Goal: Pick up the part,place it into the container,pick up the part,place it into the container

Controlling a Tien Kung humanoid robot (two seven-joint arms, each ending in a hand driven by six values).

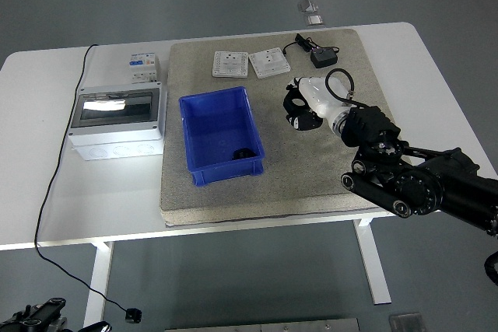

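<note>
A blue container [222, 136] stands open on the grey mat [272, 184], left of centre. One small black part [245, 153] lies inside it at the near right corner. My right arm comes in from the lower right. My right hand [300, 108] is to the right of the container, level with its far half. Its black fingers [294, 102] are curled around another small black part [304, 121], held just above the mat. The part is largely hidden by the fingers. My left arm is mostly out of view.
Two white switch plates [230, 64] [270, 62] and a black power adapter [323, 57] with its cable lie at the mat's far edge. A grey enclosure box [118, 122] and a small breaker [143, 66] stand on the white table [47, 192] to the left.
</note>
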